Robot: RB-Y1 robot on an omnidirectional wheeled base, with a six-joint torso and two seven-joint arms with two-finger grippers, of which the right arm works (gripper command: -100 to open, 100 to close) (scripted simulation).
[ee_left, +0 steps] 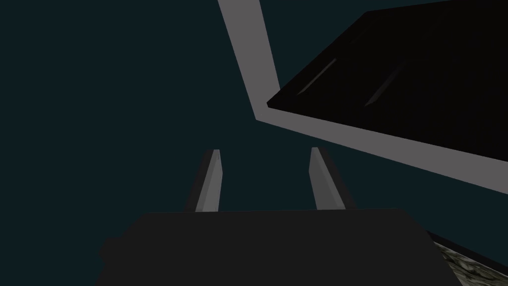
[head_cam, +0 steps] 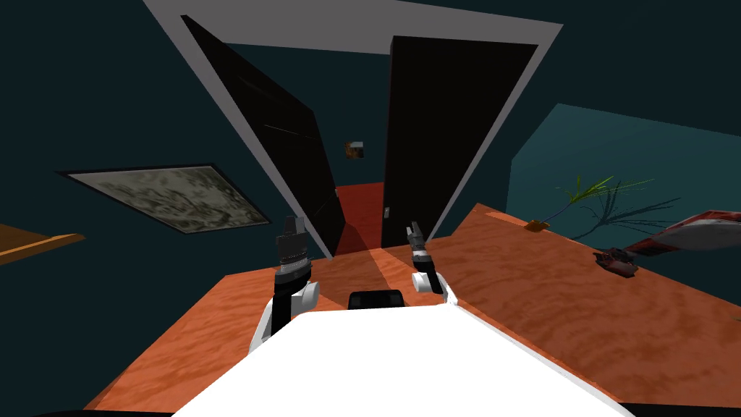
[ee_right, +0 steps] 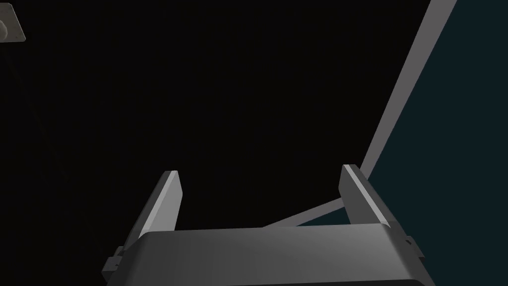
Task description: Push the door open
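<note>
A double door in a grey frame (head_cam: 246, 137) stands ahead. Its left black leaf (head_cam: 282, 145) is swung away, and its right black leaf (head_cam: 449, 137) has a small pale handle (head_cam: 386, 212). Between the leaves a gap shows red floor (head_cam: 360, 206). My right gripper (head_cam: 414, 233) is open, close in front of the right leaf (ee_right: 198, 99), with the handle plate (ee_right: 10, 30) off beyond its one finger. My left gripper (head_cam: 291, 226) is open near the left leaf's lower edge. It points at the dark teal wall (ee_left: 124, 99) beside the frame (ee_left: 248, 59) and the black leaf (ee_left: 412, 74).
A framed picture (head_cam: 166, 197) hangs on the left wall, with a wooden ledge (head_cam: 36, 242) further left. On the right, a thin green plant (head_cam: 586, 192), a small dark red object (head_cam: 615, 262) and a red and white thing (head_cam: 695, 232) lie on the orange floor (head_cam: 543, 304).
</note>
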